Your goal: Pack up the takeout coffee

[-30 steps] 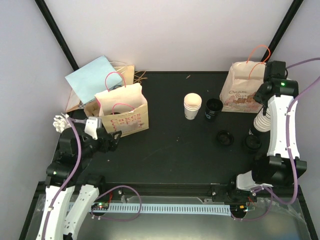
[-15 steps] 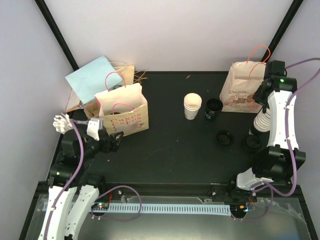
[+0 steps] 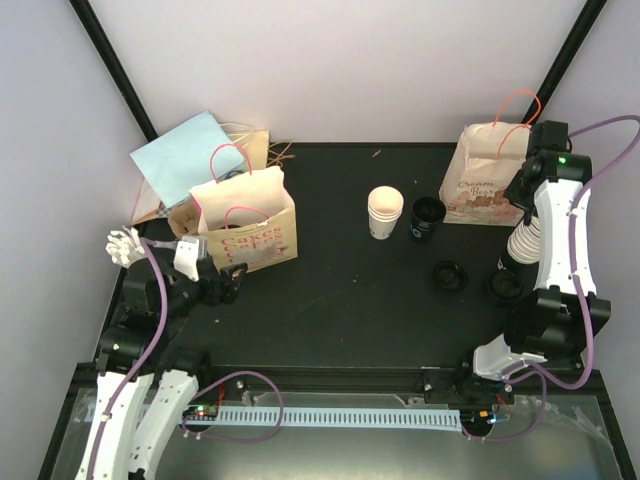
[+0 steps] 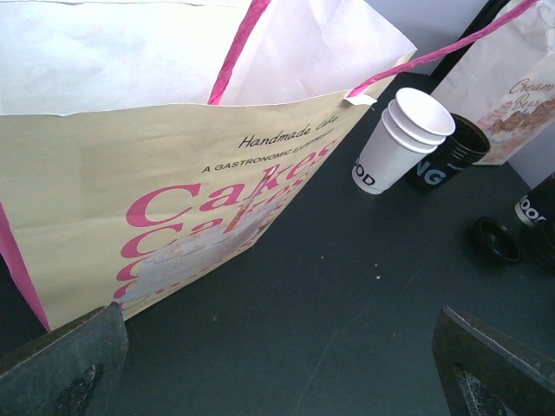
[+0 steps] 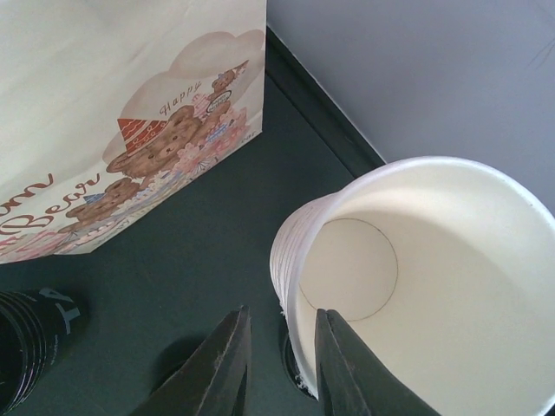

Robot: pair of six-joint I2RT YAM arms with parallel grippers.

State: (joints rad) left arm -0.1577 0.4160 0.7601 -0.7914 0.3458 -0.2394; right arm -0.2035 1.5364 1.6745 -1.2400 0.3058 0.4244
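Compared with a second ago not much has changed for us: the left arm has nudged a bit closer to the Cakes bag (image 3: 243, 228), the right arm has drawn itself more upright over the tall cup stack (image 3: 521, 246) at the right edge of the worktop (image 3: 350, 310), and none of the things have moved. From the top we see the layout. The short white cups (image 3: 385, 212) and the black cups (image 3: 427, 219) stand side by side mid-worktop. Two black lids (image 3: 448, 275) lie nearer the arms, and the bear bag (image 3: 484, 182) stands at the far right just behind the tall stack. That view hides most of the stack behind the right arm, though. The right wrist camera fills that in: we look straight down into the top cup, and the right hand (image 5: 282, 314) has its fingers (image 5: 217, 368) set narrowly apart at the cup's rim, one seemingly on each side of the wall. We honestly can't tell if it's pinching yet. The left wrist view is the only one showing the left hand (image 4: 277, 312) clearly. It is spread wide with nothing in it, low in front of the Cakes bag with its pink handles, and the white cups sit past the bag's corner.
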